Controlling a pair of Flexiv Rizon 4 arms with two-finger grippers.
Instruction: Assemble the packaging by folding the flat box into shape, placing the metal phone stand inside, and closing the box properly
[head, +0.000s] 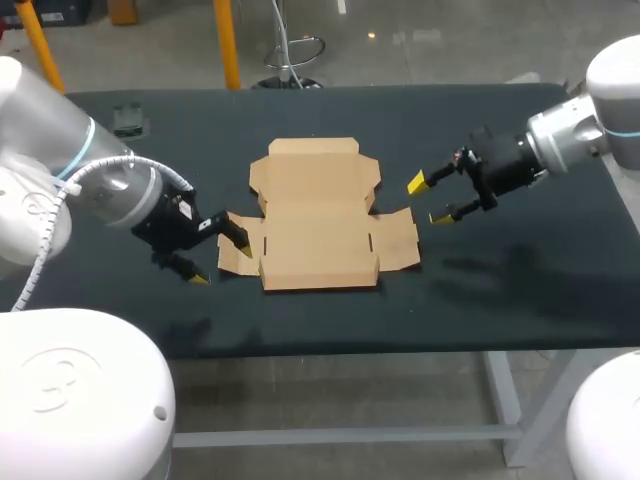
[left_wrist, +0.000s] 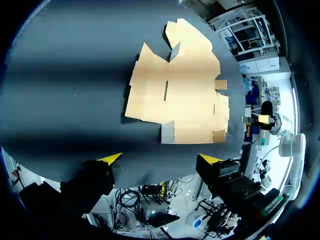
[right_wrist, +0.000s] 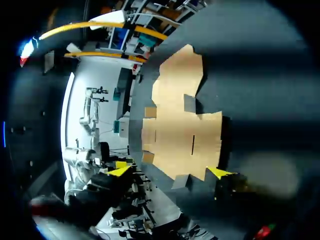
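A flat, unfolded brown cardboard box (head: 318, 212) lies in the middle of the dark table (head: 500, 290). My left gripper (head: 222, 258) is open just off the box's left flap, fingers spread, nothing between them. My right gripper (head: 429, 199) is open a little off the box's right flap, raised above the table. In the left wrist view the flat box (left_wrist: 180, 95) lies ahead of my open left gripper (left_wrist: 159, 159). In the right wrist view the box (right_wrist: 182, 127) lies ahead of my open right gripper (right_wrist: 170, 172). A small dark object (head: 128, 120), possibly the phone stand, sits at the far left.
Bare dark tabletop surrounds the cardboard on all sides. The table's front edge (head: 330, 352) runs close below the box.
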